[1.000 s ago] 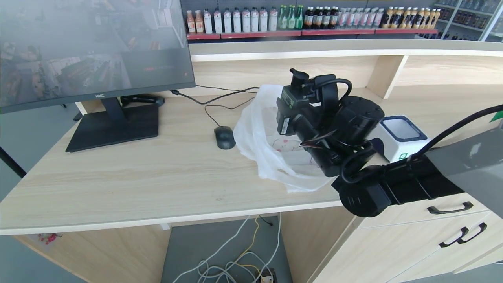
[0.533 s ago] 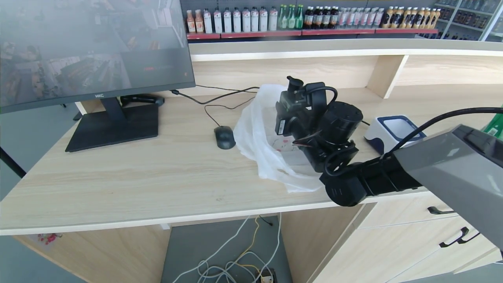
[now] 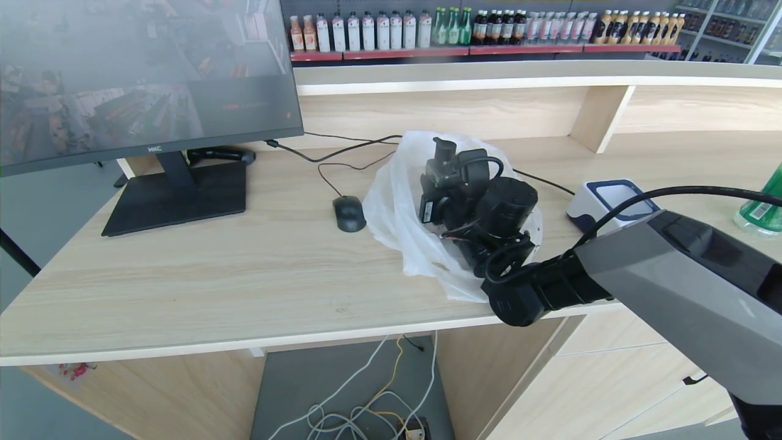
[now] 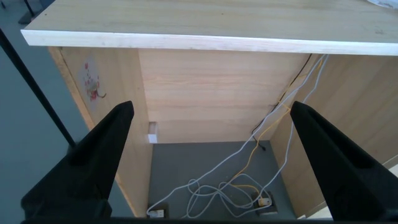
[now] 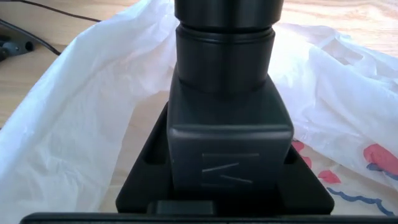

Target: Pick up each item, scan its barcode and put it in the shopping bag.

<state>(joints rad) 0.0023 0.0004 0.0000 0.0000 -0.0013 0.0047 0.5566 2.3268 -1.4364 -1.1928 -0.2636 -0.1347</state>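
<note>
The white plastic shopping bag (image 3: 397, 214) lies open on the wooden counter (image 3: 183, 275), right of the middle. My right gripper (image 3: 449, 201) is lowered into the bag's mouth; its black body (image 5: 230, 143) hangs over the crumpled white film (image 5: 74, 124), hiding its tip and whatever it may carry. The white barcode scanner (image 3: 614, 205) stands to the right of the bag. A green bottle (image 3: 760, 211) stands at the counter's far right. My left gripper (image 4: 211, 162) hangs open and empty below the counter's front edge (image 4: 186, 40).
A monitor (image 3: 146, 73) on its stand occupies the counter's left, with a black mouse (image 3: 349, 214) and cables between it and the bag. A raised ledge (image 3: 489, 79) runs along the back. Loose cables (image 4: 236, 186) lie on the floor under the counter.
My right arm has moved down and to the left into the bag. This uncovered the scanner and the green bottle at the far right.
</note>
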